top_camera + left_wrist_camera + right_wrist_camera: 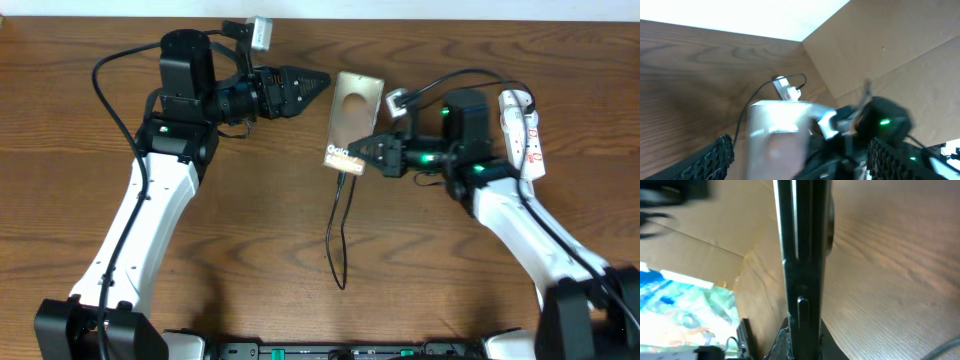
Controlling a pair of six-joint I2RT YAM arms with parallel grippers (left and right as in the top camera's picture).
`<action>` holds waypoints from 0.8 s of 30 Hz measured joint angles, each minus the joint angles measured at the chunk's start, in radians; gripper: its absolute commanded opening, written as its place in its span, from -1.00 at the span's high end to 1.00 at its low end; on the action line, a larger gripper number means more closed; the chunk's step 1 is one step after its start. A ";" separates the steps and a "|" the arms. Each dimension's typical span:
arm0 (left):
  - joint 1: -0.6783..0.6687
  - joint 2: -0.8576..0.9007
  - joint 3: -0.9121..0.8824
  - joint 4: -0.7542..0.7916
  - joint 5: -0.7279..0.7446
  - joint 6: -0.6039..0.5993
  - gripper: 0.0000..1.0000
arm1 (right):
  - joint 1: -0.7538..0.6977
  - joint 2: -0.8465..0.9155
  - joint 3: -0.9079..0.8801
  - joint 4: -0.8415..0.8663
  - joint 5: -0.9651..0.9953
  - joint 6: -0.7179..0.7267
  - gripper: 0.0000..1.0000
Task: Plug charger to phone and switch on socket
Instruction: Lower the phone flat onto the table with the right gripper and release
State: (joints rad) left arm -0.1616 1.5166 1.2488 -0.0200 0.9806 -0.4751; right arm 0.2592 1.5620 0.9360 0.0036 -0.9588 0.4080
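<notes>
Right tool (362,152) clamped on the phone's (357,105) lower end, left tool (318,83) spread wide beside its top edge, charger (338,235) trailed down the surface (250,220) below the phone, socket (524,130) at far right

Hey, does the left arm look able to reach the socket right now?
Probably not. The socket lies far right, behind the right arm, and the phone gripped by the right fingers blocks the straight path.
</notes>
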 measured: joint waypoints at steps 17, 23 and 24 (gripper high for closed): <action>0.003 0.000 0.000 -0.001 0.000 0.000 -0.73 | 0.136 0.411 0.000 0.259 0.161 -0.002 0.98; 0.003 0.000 0.000 -0.001 0.000 0.000 -0.74 | 0.146 0.427 0.000 0.277 0.175 0.002 0.85; 0.003 0.000 0.000 -0.001 0.000 0.000 -0.73 | 0.148 0.427 0.000 0.276 0.185 0.002 0.83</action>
State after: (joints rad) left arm -0.1581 1.5166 1.2488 -0.0208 0.9810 -0.4751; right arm 0.4072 1.9892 0.9360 0.2798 -0.7738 0.4099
